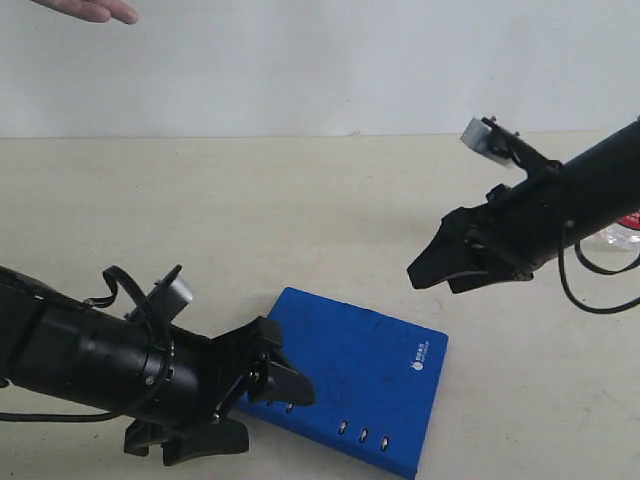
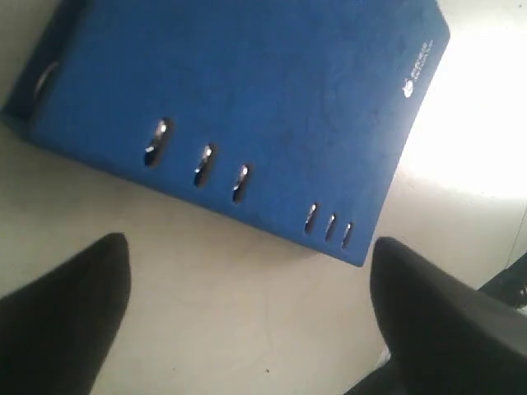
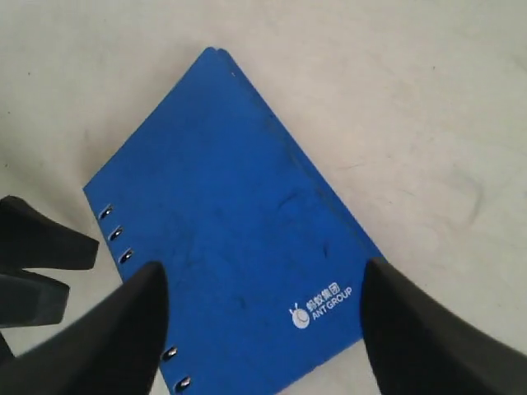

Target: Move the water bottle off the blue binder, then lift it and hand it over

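The blue binder (image 1: 360, 375) lies flat on the table, its slotted spine edge toward the front and a white logo near its right corner. Nothing rests on it. My left gripper (image 1: 268, 416) sits low at the binder's front left corner, open, with only bare table between its fingers (image 2: 78, 304). My right gripper (image 1: 435, 272) hangs open in the air above and to the right of the binder (image 3: 239, 230), holding nothing. Part of the water bottle (image 1: 622, 236), clear plastic with a bit of red, shows on the table at the far right behind the right arm.
A person's hand (image 1: 95, 9) reaches in at the top left corner. The beige table (image 1: 250, 220) ends at a white wall behind. A black cable (image 1: 590, 295) loops under the right arm. The left gripper's fingers (image 3: 37, 243) show in the right wrist view beside the binder.
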Action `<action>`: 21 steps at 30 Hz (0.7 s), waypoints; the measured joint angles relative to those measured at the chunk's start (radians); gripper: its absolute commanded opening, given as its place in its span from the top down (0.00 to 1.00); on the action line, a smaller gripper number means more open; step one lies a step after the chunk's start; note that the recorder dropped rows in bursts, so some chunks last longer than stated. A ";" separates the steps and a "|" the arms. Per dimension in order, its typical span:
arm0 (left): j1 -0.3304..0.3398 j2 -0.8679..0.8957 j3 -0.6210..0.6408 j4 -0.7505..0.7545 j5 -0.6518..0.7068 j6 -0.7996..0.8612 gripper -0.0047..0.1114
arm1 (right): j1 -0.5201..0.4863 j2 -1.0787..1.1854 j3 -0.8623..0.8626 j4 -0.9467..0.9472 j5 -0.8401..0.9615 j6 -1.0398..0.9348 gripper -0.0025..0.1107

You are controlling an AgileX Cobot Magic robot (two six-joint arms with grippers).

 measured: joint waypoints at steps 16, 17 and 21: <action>0.000 0.013 -0.014 -0.015 0.009 0.031 0.31 | 0.000 0.360 -0.264 -0.006 0.144 -0.026 0.44; 0.000 0.013 -0.014 -0.015 0.003 0.031 0.31 | 0.000 0.372 -0.266 -0.006 0.151 -0.026 0.44; 0.000 0.013 -0.014 -0.015 -0.052 0.033 0.31 | 0.000 0.401 -0.272 -0.003 0.217 -0.026 0.44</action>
